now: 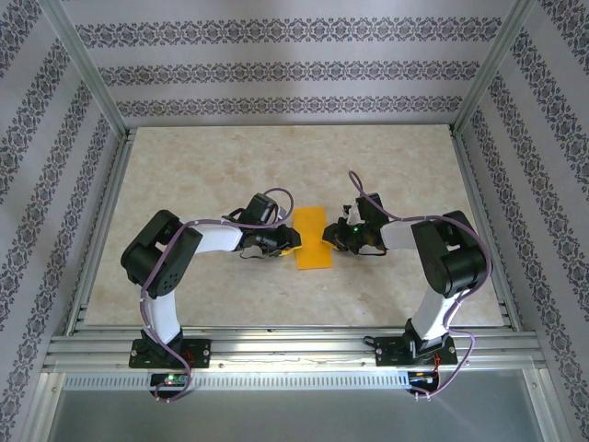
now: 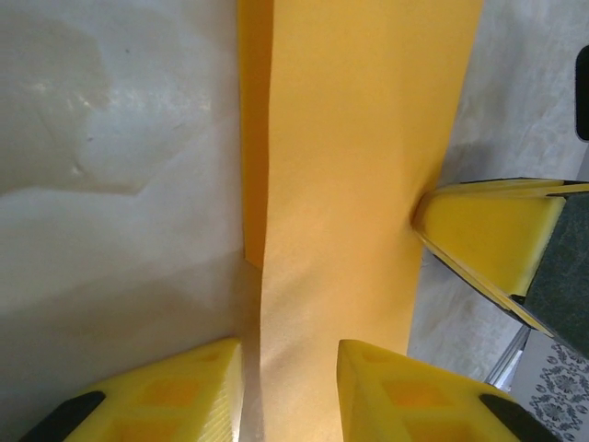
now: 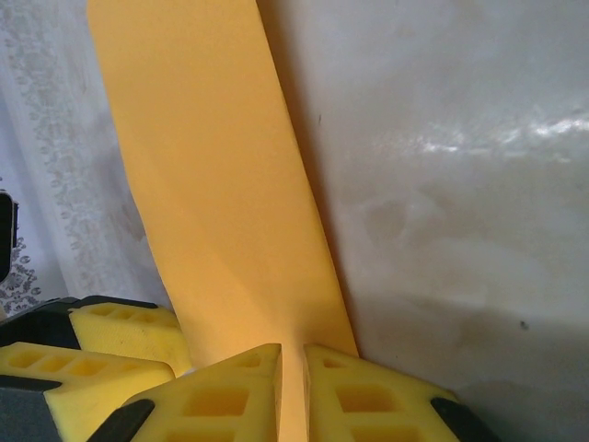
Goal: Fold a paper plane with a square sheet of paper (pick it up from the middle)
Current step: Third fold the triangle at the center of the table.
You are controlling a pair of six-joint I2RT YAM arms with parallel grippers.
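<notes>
— Where is the sheet of paper (image 1: 311, 241) right now?
— In the middle of the pale marbled table (image 1: 202, 175), between the two grippers. From above it is a long orange-yellow rectangle, folded over, with its long side running near to far and a little tilted

— What is the left gripper (image 1: 279, 243) doing?
— It sits at the sheet's left edge, toward the near end. In its wrist camera the two yellow fingers (image 2: 166, 396) stand a narrow way apart. The paper shows in the gap and passes under the right-hand finger. A darker folded flap lies along the paper's left side. The jaws are not closed on anything I can see

— And the right gripper (image 1: 337, 237)?
— It is at the sheet's right edge, opposite the left one. In its wrist camera the fingers (image 3: 368, 396) are almost together with a strip of the paper between them, but it is not pinching the sheet. The left wrist view shows one of its fingertips (image 2: 479, 230) touching the paper's right edge

— Does the sheet lie flat?
— Hard to tell from above. Near the right gripper's fingers it curves slightly
</notes>
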